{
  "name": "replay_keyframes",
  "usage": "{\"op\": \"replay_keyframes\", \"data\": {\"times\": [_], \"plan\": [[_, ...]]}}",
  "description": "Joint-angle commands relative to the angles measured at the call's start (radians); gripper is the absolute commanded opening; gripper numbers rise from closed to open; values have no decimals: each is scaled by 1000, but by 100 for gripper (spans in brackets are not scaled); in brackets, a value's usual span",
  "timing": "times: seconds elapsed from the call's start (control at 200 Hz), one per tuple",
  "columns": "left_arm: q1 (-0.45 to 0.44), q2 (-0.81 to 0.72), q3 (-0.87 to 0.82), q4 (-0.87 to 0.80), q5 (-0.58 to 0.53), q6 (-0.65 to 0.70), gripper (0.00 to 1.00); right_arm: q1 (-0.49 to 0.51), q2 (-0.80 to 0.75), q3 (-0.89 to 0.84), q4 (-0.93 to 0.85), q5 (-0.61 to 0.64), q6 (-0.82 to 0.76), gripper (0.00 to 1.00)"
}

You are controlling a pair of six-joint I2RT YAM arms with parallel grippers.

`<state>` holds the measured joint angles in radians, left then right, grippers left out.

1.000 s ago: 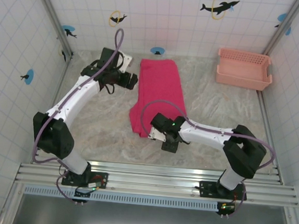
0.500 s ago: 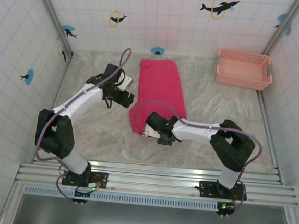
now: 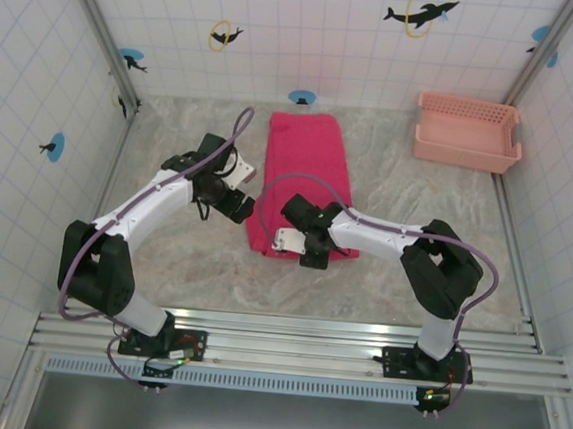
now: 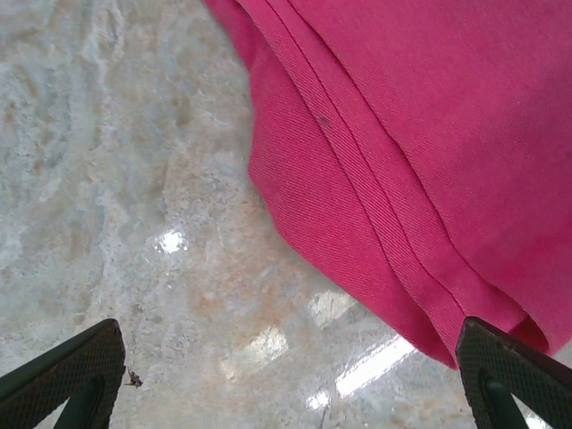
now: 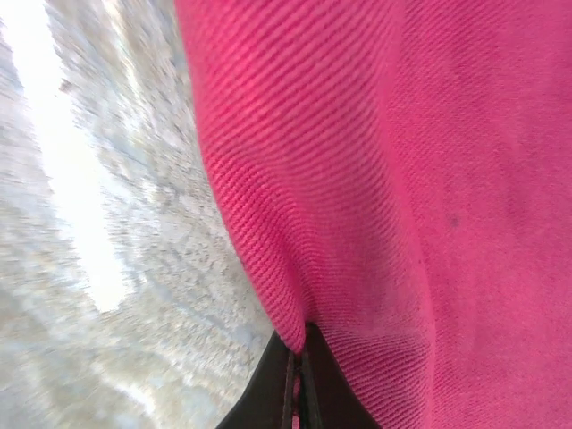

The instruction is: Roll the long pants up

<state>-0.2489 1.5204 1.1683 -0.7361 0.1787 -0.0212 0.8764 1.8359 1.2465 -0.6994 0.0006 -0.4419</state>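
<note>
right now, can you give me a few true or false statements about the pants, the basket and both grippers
1. The right gripper is shut on the near edge of the long pants. True.
2. The left gripper is clamped on the pants. False: its jaws stand wide open over the table, beside the pants' left edge, holding nothing.
3. The basket stands in the far right corner of the table. True.
4. The pants lie inside the basket. False: they lie on the table, apart from the basket.
5. The pants are rolled into a tight bundle. False: they lie flat as a long strip, with no roll started.
</note>
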Motion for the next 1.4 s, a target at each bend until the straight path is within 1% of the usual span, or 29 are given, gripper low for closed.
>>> {"op": "replay_keyframes", "data": {"times": [0.0,0.08,0.1,0.17,0.215,0.33,0.41,0.485,0.555,0.641,0.731,0.921,1.131,1.281,1.396], "plan": [[-6,-5,37,-79,19,56,97,-20,19,121,-202,-249,15,0],[-6,-42,20,-74,30,78,97,-25,46,184,-276,-308,48,0],[-6,-53,13,-71,37,85,97,-28,54,200,-293,-359,55,0],[-7,-86,-11,-58,52,99,97,-46,88,257,-347,-438,97,0],[-8,-103,-24,-54,52,103,98,-60,116,297,-391,-512,103,0],[-13,-126,-40,-52,64,120,98,-84,191,396,-485,-627,137,0],[-20,-135,-41,-53,68,127,97,-104,223,434,-500,-691,172,0],[-23,-141,-40,-58,77,129,97,-142,252,464,-499,-831,210,0],[-24,-143,-41,-59,88,127,98,-177,283,503,-495,-901,251,0],[-27,-135,-45,-57,100,119,97,-210,326,575,-497,-905,302,0],[-34,-118,-42,-53,107,106,97,-243,394,644,-496,-974,332,0],[-45,-71,-44,-18,136,62,98,-267,519,746,-494,-1026,333,0],[-59,31,10,-8,131,29,98,-276,614,797,-465,-999,346,0],[-63,122,54,-10,101,3,97,-290,639,808,-408,-985,381,0],[-66,193,77,-7,99,-38,97,-292,660,841,-396,-957,384,0]]}}
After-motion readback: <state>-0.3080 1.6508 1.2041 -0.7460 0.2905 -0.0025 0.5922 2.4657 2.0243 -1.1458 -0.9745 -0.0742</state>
